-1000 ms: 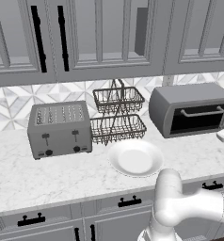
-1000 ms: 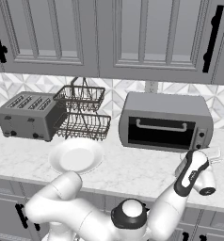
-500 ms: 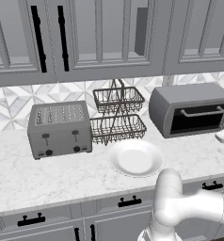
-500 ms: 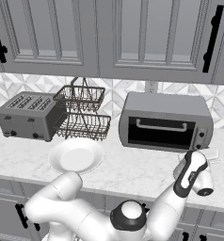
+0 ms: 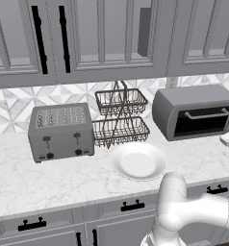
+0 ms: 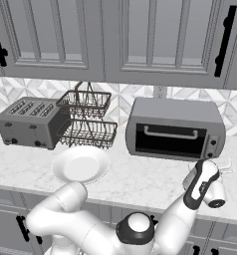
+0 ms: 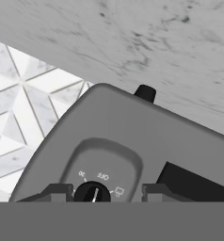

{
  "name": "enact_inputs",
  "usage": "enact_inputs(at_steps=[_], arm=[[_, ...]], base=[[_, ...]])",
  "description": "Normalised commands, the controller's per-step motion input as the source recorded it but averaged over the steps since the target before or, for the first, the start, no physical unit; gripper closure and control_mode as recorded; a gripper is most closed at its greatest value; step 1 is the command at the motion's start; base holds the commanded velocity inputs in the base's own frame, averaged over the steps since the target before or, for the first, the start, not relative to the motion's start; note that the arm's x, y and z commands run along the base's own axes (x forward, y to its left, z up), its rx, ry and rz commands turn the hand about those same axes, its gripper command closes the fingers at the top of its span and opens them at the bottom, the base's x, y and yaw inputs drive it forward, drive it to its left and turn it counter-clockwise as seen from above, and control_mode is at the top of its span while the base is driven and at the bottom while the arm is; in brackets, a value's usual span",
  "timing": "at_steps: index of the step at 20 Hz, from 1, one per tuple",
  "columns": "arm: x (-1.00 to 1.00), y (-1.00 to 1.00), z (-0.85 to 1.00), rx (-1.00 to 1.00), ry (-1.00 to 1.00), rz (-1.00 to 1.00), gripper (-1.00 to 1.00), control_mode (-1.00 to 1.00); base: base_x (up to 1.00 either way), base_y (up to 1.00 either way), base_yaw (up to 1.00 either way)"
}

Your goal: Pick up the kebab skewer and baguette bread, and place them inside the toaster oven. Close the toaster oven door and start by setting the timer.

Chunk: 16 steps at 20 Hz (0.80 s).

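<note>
1. The toaster oven [image 6: 175, 129] is seen on the desk [image 6: 140, 179] against the tiled wall, its door [image 6: 168, 140] shut.
2. The pincer [image 7: 103, 192] is held released around the timer knob [image 7: 92, 193], one finger on each side, presumably so the dial can be gripped and turned.
3. The skewer and baguette are judged to be inside, though that is hidden.

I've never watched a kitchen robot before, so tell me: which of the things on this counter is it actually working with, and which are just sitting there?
Part of the job:
- toaster oven
- toaster oven door, shut
- timer knob, straight ahead of the gripper

Just lying about:
- pop-up toaster
- wire basket rack
- white plate, with nothing on it
</note>
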Motion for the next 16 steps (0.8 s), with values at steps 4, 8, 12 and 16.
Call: enact_inputs(at_steps=[4,8,12,16], arm=[[0.01,0.0,0.17,0.0,0.0,0.0,1.0,-1.0],[0.01,0.0,0.34,0.0,0.0,0.0,1.0,-1.0],[0.0,0.0,0.44,0.0,0.0,0.05,1.0,-1.0],[0.0,-0.01,0.43,0.0,0.0,0.09,1.0,-1.0]], base=[[0.0,0.0,0.0],[0.0,0.0,0.0],[0.0,0.0,0.0],[0.0,0.0,0.0]])
